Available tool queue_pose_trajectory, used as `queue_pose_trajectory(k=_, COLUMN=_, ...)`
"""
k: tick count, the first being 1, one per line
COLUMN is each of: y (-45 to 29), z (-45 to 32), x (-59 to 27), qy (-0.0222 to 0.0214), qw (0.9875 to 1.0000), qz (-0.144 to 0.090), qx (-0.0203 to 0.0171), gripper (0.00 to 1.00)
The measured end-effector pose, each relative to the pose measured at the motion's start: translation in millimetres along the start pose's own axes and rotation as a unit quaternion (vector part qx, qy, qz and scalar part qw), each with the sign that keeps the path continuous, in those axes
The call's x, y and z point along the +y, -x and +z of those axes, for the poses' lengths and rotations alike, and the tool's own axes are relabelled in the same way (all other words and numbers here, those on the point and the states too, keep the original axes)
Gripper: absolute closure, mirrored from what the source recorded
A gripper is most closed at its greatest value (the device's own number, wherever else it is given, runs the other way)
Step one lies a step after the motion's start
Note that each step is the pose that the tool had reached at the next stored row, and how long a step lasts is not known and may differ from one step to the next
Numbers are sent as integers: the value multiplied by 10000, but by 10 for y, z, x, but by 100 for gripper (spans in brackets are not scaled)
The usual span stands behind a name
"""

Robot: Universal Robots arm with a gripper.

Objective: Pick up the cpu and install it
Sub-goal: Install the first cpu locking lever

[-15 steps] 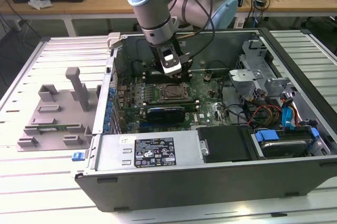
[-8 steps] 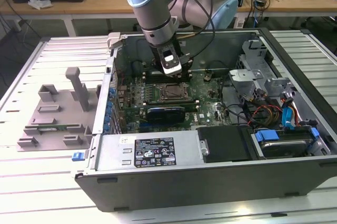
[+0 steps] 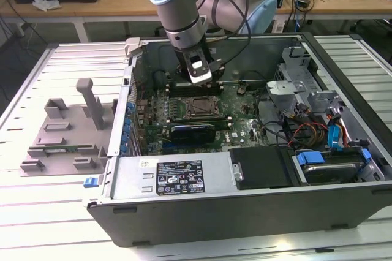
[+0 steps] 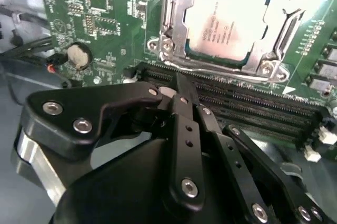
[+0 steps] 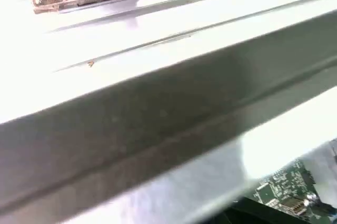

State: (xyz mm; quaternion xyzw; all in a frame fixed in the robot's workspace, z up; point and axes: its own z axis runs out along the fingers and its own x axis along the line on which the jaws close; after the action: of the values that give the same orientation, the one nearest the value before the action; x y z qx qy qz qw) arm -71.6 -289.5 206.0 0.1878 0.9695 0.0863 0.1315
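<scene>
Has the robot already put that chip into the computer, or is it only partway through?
It looks mostly done: in the second wrist view the cpu lies flat inside the metal-framed socket on the green motherboard. The gripper holds nothing, its fingers together beside the socket, above the memory slots. Whether the socket's frame is locked, I can't tell.

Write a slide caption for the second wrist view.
The chip sits in its socket while the gripper hovers beside it.

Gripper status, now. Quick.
Gripper: jaws closed, holding nothing, poised over the memory slots beside the socket. The cpu already sits in that socket.
</scene>
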Motion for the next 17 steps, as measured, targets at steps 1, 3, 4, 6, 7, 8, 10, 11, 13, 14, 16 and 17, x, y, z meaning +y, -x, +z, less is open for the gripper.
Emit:
queue_pose_trajectory(k=1, y=13, z=-57, x=13, qy=-1, qw=10000, qz=0, qx=0, gripper=89)
queue_pose_trajectory(k=3, y=35, z=-146, x=33, qy=-4, qw=10000, qz=-2, qx=0, gripper=89)
queue_pose_trajectory(k=4, y=50, z=-213, x=49, qy=-6, qw=10000, qz=-3, qx=-2, gripper=89)
queue_pose_trajectory(k=6, y=71, z=-305, x=70, qy=-30, qw=10000, qz=-9, qx=-11, gripper=89)
queue_pose_trajectory(k=7, y=72, z=-307, x=70, qy=-83, qw=10000, qz=-26, qx=-31, gripper=89)
queue_pose_trajectory(k=8, y=73, z=-307, x=68, qy=-231, qw=9997, qz=-68, qx=-78, gripper=89)
queue_pose_trajectory(k=10, y=76, z=-308, x=60, qy=-429, qw=9989, qz=-127, qx=-136, gripper=89)
queue_pose_trajectory(k=11, y=82, z=-310, x=46, qy=-510, qw=9984, qz=-153, qx=-164, gripper=89)
queue_pose_trajectory(k=13, y=95, z=-315, x=10, qy=-590, qw=9979, qz=-178, qx=-194, gripper=89)
queue_pose_trajectory(k=14, y=102, z=-317, x=-10, qy=-609, qw=9978, qz=-183, qx=-201, gripper=89)
queue_pose_trajectory(k=16, y=121, z=-326, x=-67, qy=-635, qw=9976, qz=-191, qx=-211, gripper=89)
queue_pose_trajectory(k=17, y=127, z=-328, x=-83, qy=-641, qw=9975, qz=-193, qx=-213, gripper=89)
